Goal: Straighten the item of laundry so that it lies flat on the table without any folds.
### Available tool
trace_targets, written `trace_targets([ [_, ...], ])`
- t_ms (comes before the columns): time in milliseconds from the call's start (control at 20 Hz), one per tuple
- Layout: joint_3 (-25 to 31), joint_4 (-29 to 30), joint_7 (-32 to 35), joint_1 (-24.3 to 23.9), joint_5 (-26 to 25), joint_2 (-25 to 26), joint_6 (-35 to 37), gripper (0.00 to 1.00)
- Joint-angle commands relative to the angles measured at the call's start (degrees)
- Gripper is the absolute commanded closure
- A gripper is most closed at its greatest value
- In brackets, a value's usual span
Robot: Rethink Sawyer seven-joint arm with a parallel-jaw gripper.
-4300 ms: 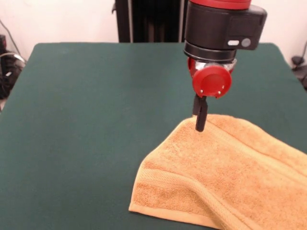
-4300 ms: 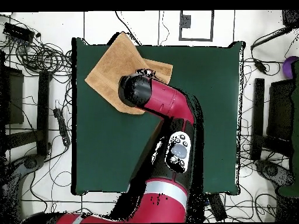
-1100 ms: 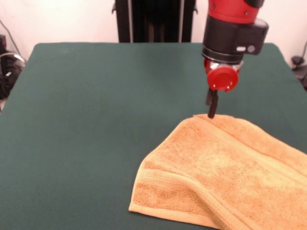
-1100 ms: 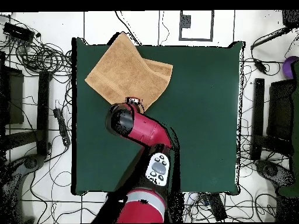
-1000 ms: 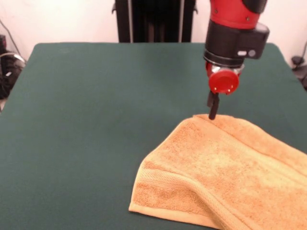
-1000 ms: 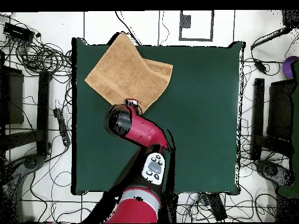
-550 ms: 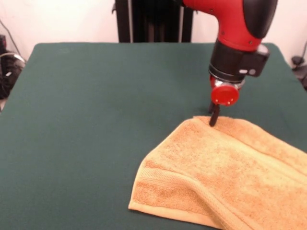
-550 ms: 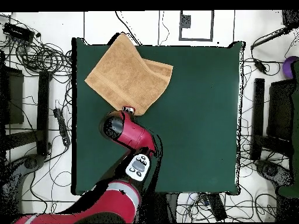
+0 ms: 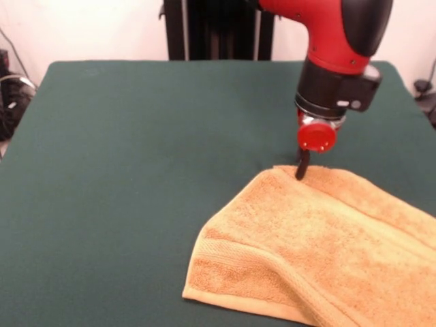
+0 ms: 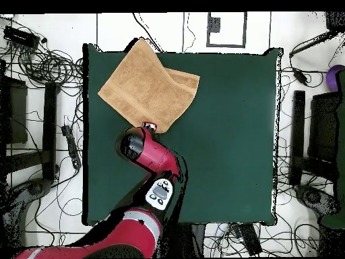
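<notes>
A pale, plain wall (image 9: pixel 82 27) runs behind the scene in the front view, with a dark upright stand (image 9: pixel 218 30) set against it. From overhead the floor (image 10: pixel 168 30) is white, marked by thin dark lines into large panels. Black cables (image 10: pixel 40 64) lie coiled and tangled across it on one side, and more cables (image 10: pixel 300 64) trail on the other. Dark equipment (image 10: pixel 317 128) stands at the side edge, with a purple object (image 10: pixel 333 75) near it
</notes>
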Motion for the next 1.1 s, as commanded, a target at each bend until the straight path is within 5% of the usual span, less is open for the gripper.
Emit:
trace_targets([
  [50, 1.78, -2.12, 15.73, 2.72, 8.1, 16.51, -10.86, 1.0],
  [200, 1.58, -1.4, 15.2, 2.83, 8.46, 15.85, -9.8, 1.0],
  [350, -8.67, -4.68, 19.48, 10.18, 12.88, 21.8, -1.78, 1.0],
  [550, -5.12, -1.66, 15.16, 8.94, 12.6, 20.01, -6.61, 1.0],
  [800, 1.55, 5.41, 9.69, 3.62, 6.38, 14.48, -14.04, 1.0],
  [1100, 2.74, 9.27, 8.24, 1.43, 1.62, 11.85, -15.5, 1.0],
])
